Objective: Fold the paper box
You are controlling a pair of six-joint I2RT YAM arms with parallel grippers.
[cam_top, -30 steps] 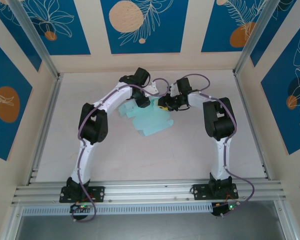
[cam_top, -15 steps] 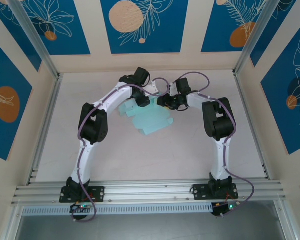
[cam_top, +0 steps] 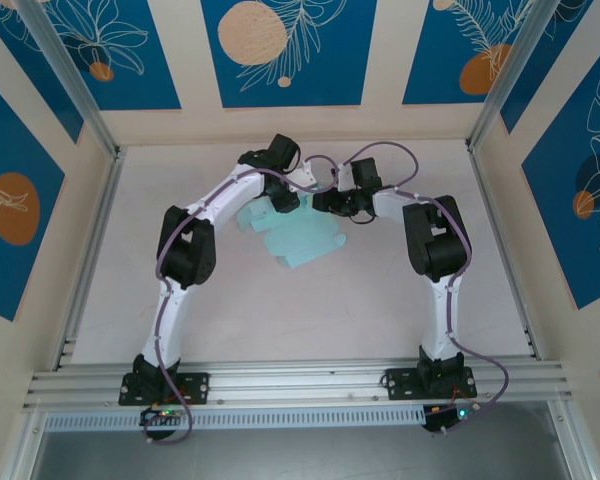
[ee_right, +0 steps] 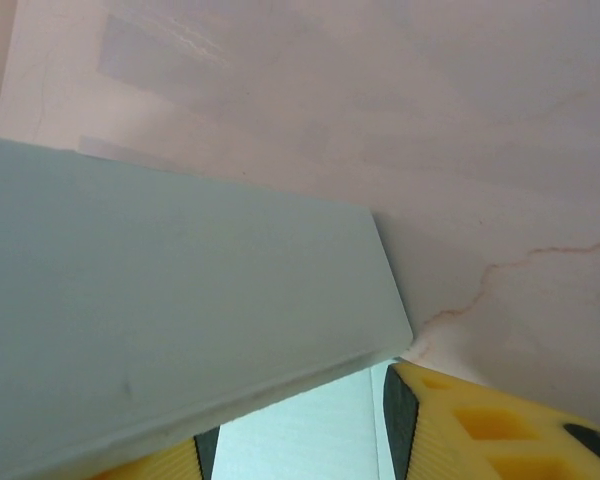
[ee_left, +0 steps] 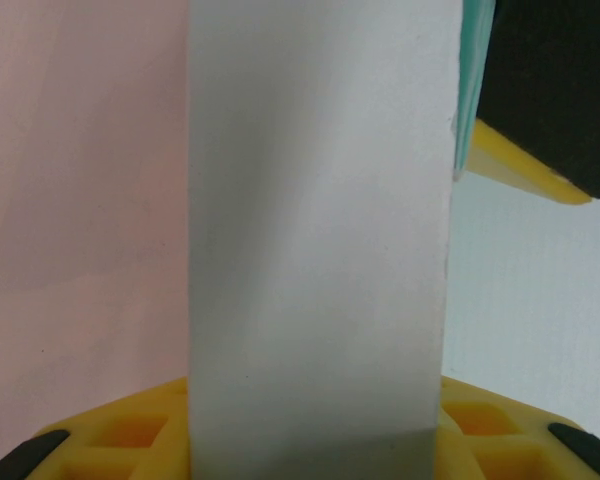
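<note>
fold: partway (one flap raised, no closed box yet) | paper box (cam_top: 302, 240) mid-table between both claws | left gripper (cam_top: 286, 203): flap between fingers, grip unclear | right gripper (cam_top: 330, 204): at box edge, hold unclear

Paper box (ee_right: 160, 300) looks smooth matt card; table (ee_right: 500, 150) marbled, satiny.

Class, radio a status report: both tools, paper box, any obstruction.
Left tool on paper box, grip unclear. Right tool jaws apart at its flap. Box unfinished; no obstruction seen.
</note>
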